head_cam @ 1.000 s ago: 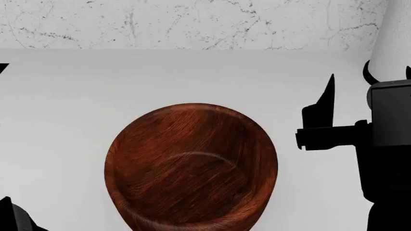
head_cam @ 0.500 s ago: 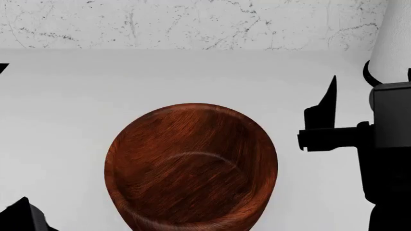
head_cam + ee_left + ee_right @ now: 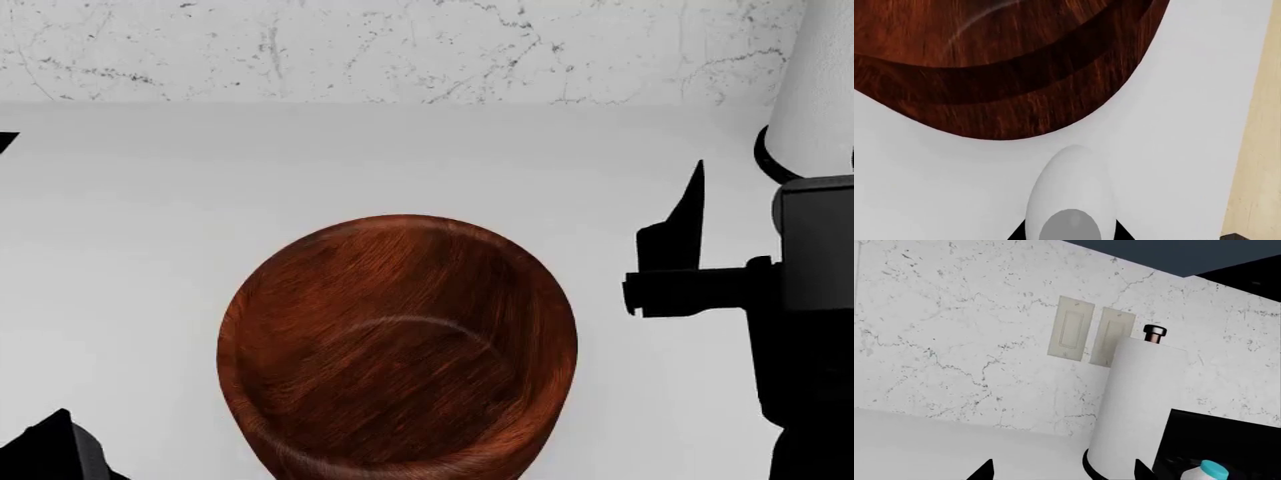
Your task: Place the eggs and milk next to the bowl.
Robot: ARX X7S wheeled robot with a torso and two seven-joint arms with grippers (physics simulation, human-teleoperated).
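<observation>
My left gripper [image 3: 60,450] showed only as a black corner cut by the head view's lower edge, so whether my jaws were apart I could not tell. The smooth white oval egg [image 3: 1071,197] ran off the left wrist picture's edge, its near end hidden. The wide reddish-brown wooden bowl [image 3: 396,345] was cropped at its near rim. Of the white plastic milk bottle [image 3: 1205,472] only the teal cap and shoulder showed.

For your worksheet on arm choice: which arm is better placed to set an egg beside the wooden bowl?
Left. Its wrist view shows a smooth white egg between the gripper's fingers, near the round reddish-brown wooden bowl. The right gripper shows no egg.
</observation>
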